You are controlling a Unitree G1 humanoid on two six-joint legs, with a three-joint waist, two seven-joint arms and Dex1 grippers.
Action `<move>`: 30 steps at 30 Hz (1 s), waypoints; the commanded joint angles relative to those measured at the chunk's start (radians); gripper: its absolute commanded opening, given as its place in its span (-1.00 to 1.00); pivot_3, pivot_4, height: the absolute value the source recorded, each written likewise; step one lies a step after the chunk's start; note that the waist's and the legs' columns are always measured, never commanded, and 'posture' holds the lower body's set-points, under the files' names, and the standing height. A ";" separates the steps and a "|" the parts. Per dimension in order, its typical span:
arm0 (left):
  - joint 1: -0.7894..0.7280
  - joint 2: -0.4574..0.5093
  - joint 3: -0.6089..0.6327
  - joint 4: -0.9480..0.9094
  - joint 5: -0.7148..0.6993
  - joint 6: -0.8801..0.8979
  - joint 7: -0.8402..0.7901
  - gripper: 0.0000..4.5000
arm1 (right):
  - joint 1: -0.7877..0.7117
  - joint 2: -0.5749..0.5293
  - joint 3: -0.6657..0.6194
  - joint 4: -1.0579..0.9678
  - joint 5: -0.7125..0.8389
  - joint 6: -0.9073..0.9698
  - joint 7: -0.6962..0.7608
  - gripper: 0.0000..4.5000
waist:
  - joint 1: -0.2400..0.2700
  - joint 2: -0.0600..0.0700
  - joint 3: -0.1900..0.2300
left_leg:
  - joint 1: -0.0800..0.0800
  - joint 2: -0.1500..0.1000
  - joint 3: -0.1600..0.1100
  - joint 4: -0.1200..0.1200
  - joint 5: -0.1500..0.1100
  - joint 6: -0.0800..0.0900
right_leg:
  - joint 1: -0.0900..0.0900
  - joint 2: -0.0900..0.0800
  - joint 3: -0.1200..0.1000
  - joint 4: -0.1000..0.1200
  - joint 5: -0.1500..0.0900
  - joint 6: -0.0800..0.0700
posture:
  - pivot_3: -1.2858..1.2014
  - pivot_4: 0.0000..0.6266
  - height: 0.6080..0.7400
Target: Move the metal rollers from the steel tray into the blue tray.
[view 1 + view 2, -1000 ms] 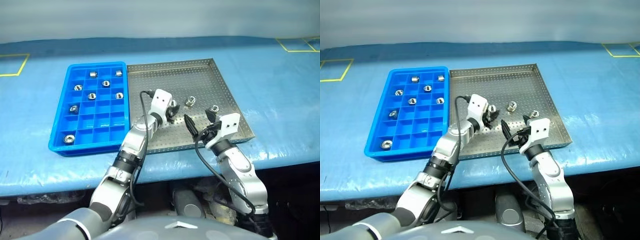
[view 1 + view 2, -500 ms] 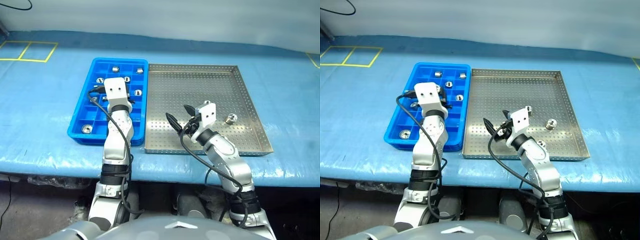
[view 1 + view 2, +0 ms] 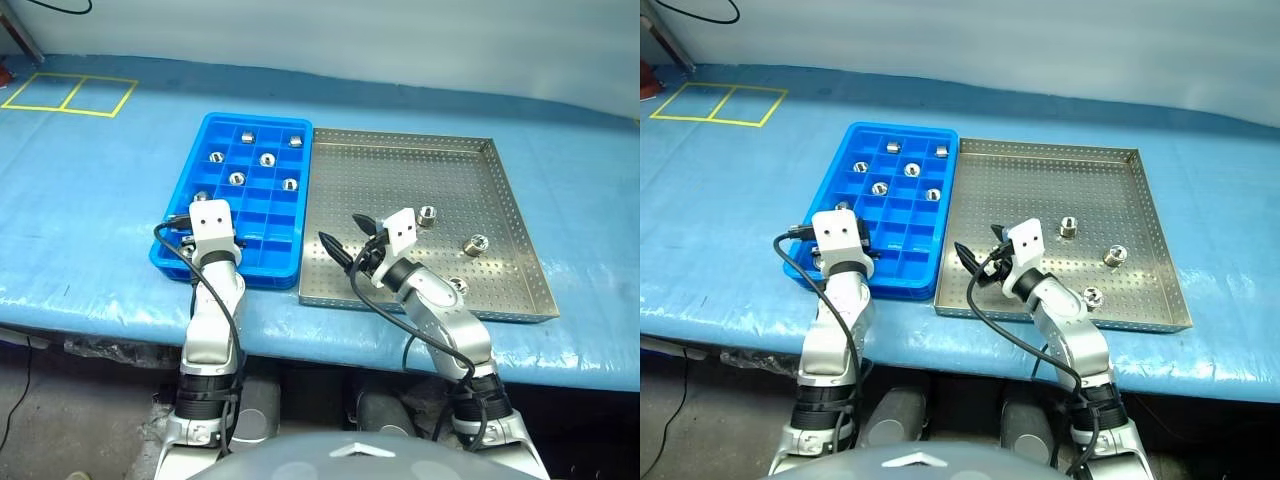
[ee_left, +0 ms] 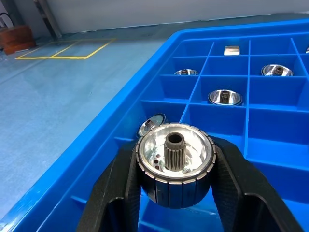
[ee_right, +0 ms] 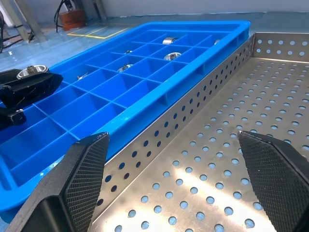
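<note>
My left gripper (image 4: 176,153) is shut on a metal roller (image 4: 175,166), a shiny ribbed cylinder with a toothed bore. It hangs over the near left corner of the blue tray (image 3: 283,222), where several rollers (image 3: 237,179) lie in separate compartments. The steel tray (image 3: 400,180) lies right of the blue one, with three rollers (image 3: 428,214) in its right half. My right gripper (image 3: 347,235) stands open and empty over the steel tray's near left part, pointing toward the blue tray. The right wrist view also shows the left gripper (image 5: 26,87) with its roller.
Both trays sit side by side, touching, on a table covered in blue sheeting (image 3: 90,210). Yellow tape squares (image 3: 70,93) mark the far left of the table. The table's front edge runs just below both trays.
My left gripper carried the roller from the middle of the steel tray leftward to the blue tray's near left corner. The right gripper drifted slightly left, still open. The camera swung left.
</note>
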 commanded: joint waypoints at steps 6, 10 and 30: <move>-0.019 -0.026 -0.021 0.004 -0.084 0.025 -0.120 0.72 | -0.013 0.003 -0.011 -0.018 0.005 -0.017 0.002 1.00 | 0.003 0.001 -0.001 | 0.000 0.000 0.000 0.000 0.000 0.000 | 0.000 0.000 0.000 0.000 0.000 0.000 | 0.25 -0.52 1.00; -0.037 0.002 -0.033 -0.031 -0.141 -0.069 -0.234 0.72 | -0.028 0.044 -0.082 -0.018 0.011 -0.041 -0.083 1.00 | 0.000 0.001 -0.001 | -0.001 0.000 0.000 0.000 0.000 0.000 | 0.000 0.000 0.000 0.000 0.000 0.000 | 0.23 -0.52 1.00; 0.065 0.231 -0.067 -0.133 -0.333 -0.306 -0.736 0.72 | -0.291 0.083 -0.335 0.215 -0.122 0.149 -0.600 1.00 | -0.017 0.002 0.000 | -0.001 0.000 0.001 -0.003 0.000 0.000 | -0.003 0.000 0.000 0.000 0.001 -0.007 | 0.25 -0.52 1.00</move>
